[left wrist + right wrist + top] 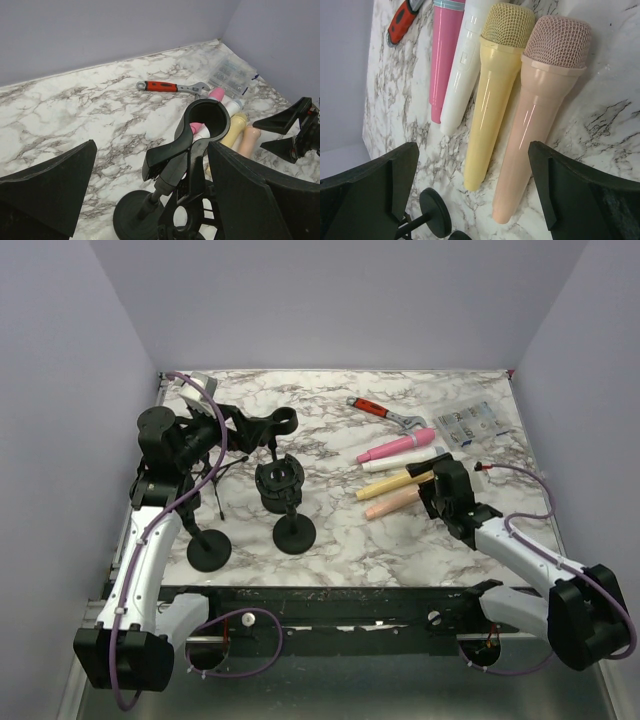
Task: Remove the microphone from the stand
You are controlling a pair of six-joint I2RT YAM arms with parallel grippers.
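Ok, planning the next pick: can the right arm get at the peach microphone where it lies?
Probably yes. The right gripper hangs open over the peach microphone, nothing covers it, and bare table flanks one side; only the yellow microphone lies close alongside.

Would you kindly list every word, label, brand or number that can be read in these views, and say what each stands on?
No text can be read in any view.
Bag: bluish marks, too small and blurred to read.
Wrench: no lettering shows.
Microphones: plain, no lettering shows.
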